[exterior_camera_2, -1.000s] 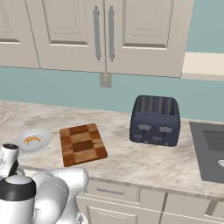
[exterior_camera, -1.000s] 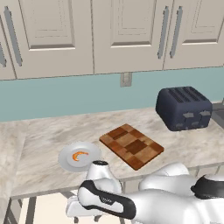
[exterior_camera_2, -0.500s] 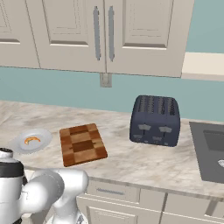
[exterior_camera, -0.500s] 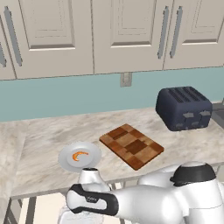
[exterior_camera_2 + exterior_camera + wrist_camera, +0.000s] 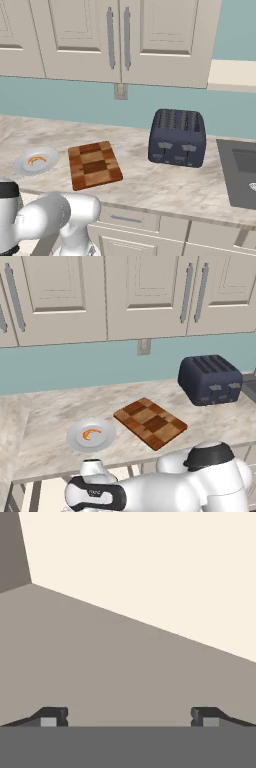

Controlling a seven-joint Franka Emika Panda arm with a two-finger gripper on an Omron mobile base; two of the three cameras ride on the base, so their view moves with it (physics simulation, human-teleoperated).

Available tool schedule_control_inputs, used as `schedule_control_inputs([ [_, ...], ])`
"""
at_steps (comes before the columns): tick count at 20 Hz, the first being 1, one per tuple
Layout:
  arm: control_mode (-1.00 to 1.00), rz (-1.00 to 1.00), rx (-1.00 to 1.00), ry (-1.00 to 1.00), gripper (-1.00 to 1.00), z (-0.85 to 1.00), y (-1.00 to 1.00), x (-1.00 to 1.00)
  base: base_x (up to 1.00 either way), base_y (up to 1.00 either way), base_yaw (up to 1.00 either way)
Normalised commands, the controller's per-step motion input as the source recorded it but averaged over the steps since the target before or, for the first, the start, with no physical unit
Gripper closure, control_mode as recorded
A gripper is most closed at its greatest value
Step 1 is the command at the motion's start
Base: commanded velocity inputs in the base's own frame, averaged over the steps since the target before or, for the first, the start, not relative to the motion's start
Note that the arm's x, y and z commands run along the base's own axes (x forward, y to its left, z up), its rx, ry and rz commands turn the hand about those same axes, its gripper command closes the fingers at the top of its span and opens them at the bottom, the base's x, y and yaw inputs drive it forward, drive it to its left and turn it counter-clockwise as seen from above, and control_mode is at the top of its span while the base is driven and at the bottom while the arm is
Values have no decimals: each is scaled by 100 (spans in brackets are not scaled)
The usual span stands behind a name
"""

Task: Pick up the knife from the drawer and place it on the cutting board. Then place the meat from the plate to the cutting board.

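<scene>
While no writing is legible | fingers (image 5: 54, 716) apart (empty) | meat (image 5: 90, 434) on plate (image 5: 75, 442)

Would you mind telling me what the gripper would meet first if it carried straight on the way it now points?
The open gripper would probably meet the flat pale wall or floor of the drawer ahead; nothing lies between, though depth is unclear.

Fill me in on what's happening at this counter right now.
The robot arm is bent down below the counter edge, its gripper open and empty, facing pale cream surfaces that may be the drawer. No knife can be made out. On the counter, the meat lies on the plate, and the cutting board beside it is bare. A dark toaster stands further right.
</scene>
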Motion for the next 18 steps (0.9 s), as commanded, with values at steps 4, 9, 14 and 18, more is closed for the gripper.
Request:
schedule_control_inputs([
  [4, -100, 3, 0, 0, -100, 0, 4, -91, 0, 0, 0],
  [9, -100, 2, 0, -11, -100, 19, -7, -42, 0, 0, 0],
  [14, -100, 4, 0, -20, -100, 27, -34, 11, 0, 0, 0],
  [18, -100, 5, 0, -26, -100, 19, -47, 9, 0, 0, 0],
])
